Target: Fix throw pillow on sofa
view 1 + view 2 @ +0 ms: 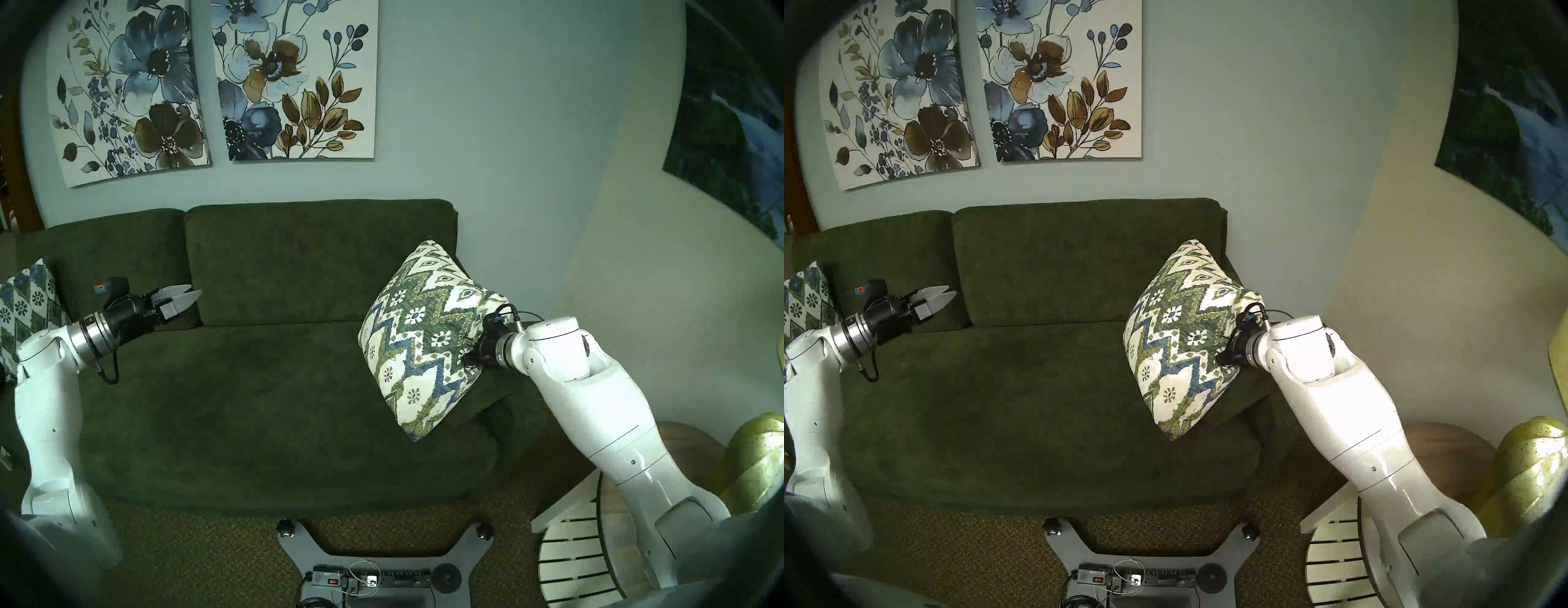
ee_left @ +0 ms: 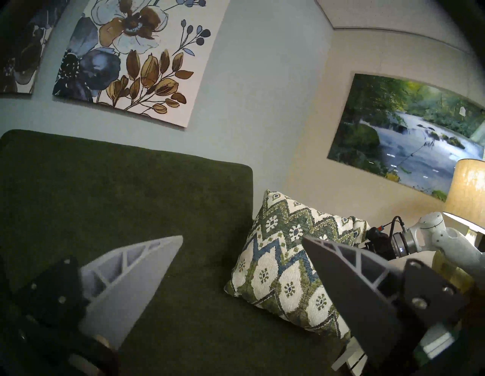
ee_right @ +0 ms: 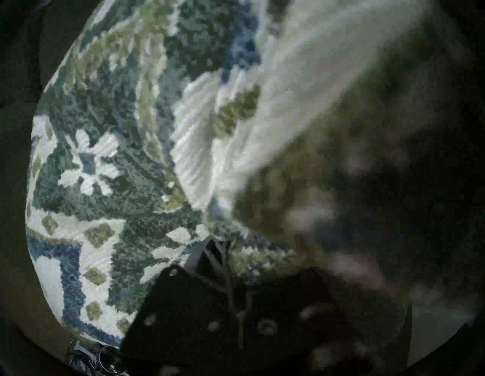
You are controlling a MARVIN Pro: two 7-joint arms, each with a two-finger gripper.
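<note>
The throw pillow [image 1: 424, 344] is cream with green and blue chevrons. It stands tilted on one corner at the right end of the dark green sofa [image 1: 254, 403], near the back cushion. My right gripper [image 1: 475, 356] is shut on the pillow's right corner, its fingers buried in the fabric. The right wrist view is filled by the pillow [image 3: 105, 183] right at the gripper [image 3: 215, 244]. My left gripper [image 1: 193, 291] is open and empty above the left seat, far from the pillow. In the left wrist view the pillow [image 2: 283, 262] lies beyond the open gripper [image 2: 241, 237].
A blue-and-white diamond pillow [image 1: 25, 305] leans at the sofa's left end. A white slatted side table [image 1: 572, 552] and a gold lamp base [image 1: 755, 458] stand at the right, close to my right arm. My base plate [image 1: 365, 564] is on the carpet in front.
</note>
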